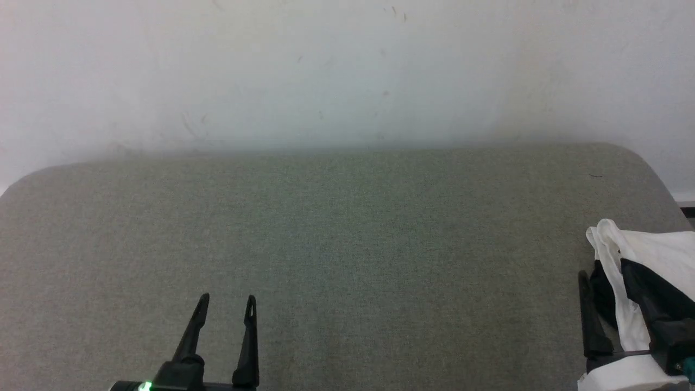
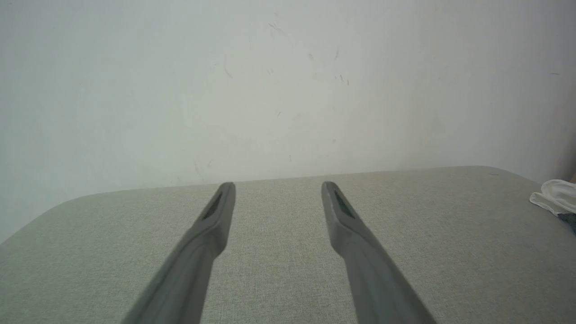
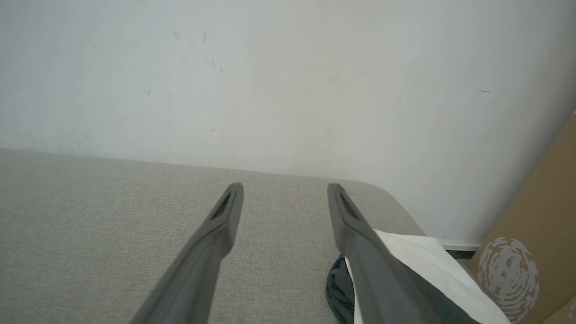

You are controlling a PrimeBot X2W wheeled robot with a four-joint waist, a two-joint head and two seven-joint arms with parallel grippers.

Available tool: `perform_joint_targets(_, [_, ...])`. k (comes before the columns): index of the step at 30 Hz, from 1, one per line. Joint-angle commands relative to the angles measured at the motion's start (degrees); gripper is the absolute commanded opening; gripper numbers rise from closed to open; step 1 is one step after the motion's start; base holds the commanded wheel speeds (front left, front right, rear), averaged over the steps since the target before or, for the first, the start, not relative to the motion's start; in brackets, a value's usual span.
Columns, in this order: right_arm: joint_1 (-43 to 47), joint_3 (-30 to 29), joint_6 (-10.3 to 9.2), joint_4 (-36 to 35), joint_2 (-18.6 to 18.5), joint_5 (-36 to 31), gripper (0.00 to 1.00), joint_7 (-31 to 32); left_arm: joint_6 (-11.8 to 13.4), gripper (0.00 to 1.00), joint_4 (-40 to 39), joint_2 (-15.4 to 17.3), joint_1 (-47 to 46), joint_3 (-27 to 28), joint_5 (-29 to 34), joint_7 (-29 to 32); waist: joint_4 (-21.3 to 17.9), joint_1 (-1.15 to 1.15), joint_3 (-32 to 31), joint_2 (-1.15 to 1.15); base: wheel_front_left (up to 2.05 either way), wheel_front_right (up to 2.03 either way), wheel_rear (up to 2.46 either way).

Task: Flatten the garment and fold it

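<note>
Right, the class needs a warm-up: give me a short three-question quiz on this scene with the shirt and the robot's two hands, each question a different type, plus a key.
1. True or false: the garment is spread flat in the middle of the grey surface.
2. The left hand is: A) open and empty, B) shut on cloth, C) holding a box.
3. Fill in: the bunched garment lies beside the ___ hand.
Key: 1 false; 2 A; 3 right hand.

Garment at right edge of padded surface; wall behind; box further right
</note>
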Motion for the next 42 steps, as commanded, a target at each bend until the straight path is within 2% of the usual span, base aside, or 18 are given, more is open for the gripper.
perform_joint_targets(1, [0.6,0.1,-0.05,0.3,0.3,-0.4,1.00,-0.4,0.0,1.00,0.1,-0.4,0.5,0.0,0.1,-0.3,0.1,0.01,-0.3,0.00,0.00,0.00,0.00])
perform_joint_targets(12, [0.3,0.4,-0.05,0.9,0.4,0.8,1.00,-1.2,-1.6,1.00,-0.6,-1.6,0.1,0.9,1.7,-0.3,0.3,0.01,0.7,0.00,0.00,0.00,0.00])
perform_joint_targets(13, [0.2,0.3,-0.01,1.0,0.2,0.6,0.00,-0.8,-1.4,0.00,-0.4,-1.4,0.1,0.7,1.4,0.0,0.3,0.01,0.6,0.00,0.00,0.00,0.00])
perform_joint_targets(42, [-1.5,1.9,-0.01,1.2,0.2,0.8,0.00,1.5,-3.6,0.00,0.9,-3.3,-2.0,3.7,3.4,3.0,0.1,0.02,1.2,0.00,0.00,0.00,0.00])
